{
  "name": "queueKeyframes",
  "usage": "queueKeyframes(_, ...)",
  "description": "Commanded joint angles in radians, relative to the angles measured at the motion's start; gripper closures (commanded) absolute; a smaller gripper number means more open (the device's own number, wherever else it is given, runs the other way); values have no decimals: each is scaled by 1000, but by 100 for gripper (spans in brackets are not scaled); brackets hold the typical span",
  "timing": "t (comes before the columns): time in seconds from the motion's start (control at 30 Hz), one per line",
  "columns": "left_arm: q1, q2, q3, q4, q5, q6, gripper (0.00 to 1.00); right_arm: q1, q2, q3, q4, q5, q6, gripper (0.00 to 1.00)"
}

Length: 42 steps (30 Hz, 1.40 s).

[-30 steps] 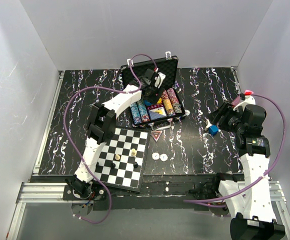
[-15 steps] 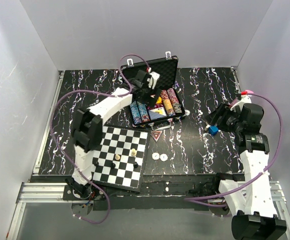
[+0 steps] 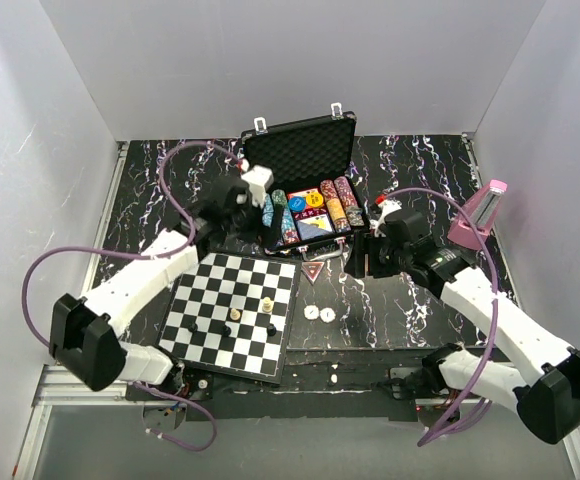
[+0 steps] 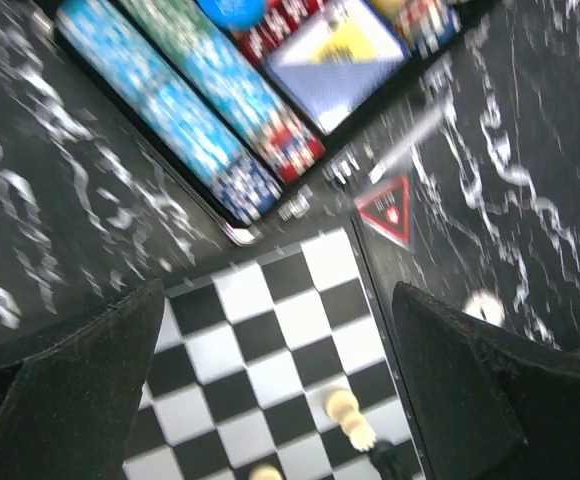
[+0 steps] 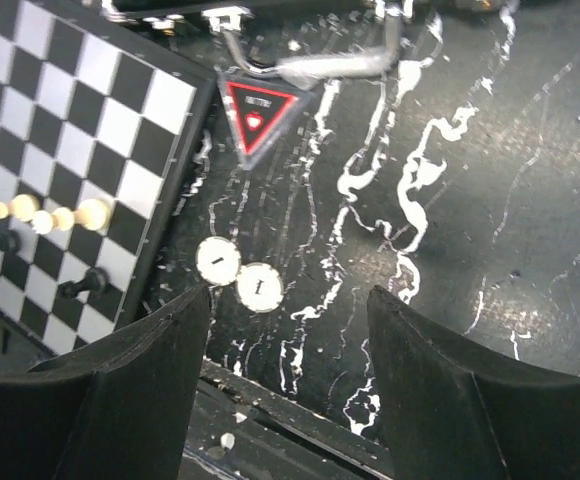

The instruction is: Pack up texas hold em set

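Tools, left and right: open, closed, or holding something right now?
Left tool: open, nothing held.
Right tool: open, nothing held.

You are looking at a black briefcase holding rows of blue, green and red speckled chips, a black-and-white checked chessboard, a black triangle edged in red, two white round buttons, a pink metronome and a black table veined with white.
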Motion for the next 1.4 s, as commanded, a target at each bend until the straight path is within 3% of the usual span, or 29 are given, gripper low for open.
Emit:
queueKeyframes(0.0,-176,-90,-164,30,-32,-129,2,9,13,-43,77,137,80,28)
queueKeyframes(0.17,-354,-27,-221,110,-95,-260,8,8,40,-52,132,188,91,28)
queueKeyframes(0.3,-440,111,-151,138,-161,-285,12,8,83,-34,123,187,87,27)
queueKeyframes(0.47,-447,218,-132,196,-181,-291,21,9,60,-65,160,168,111,27)
queueKeyframes(0.73,-448,304,-145,285,-97,-334,23,9,-1,-129,181,190,124,27)
queueKeyframes(0.83,-448,320,-175,325,-89,-344,21,9,-1,-132,183,191,122,27)
queueKeyframes(1.07,-448,329,-213,265,-227,-334,3,9,20,-126,189,187,128,27)
queueKeyframes(1.23,-447,332,-241,205,-391,-320,2,9,22,-126,195,183,130,27)
queueKeyframes(1.37,-437,324,-261,195,-434,-324,2,11,28,-124,200,179,133,27)
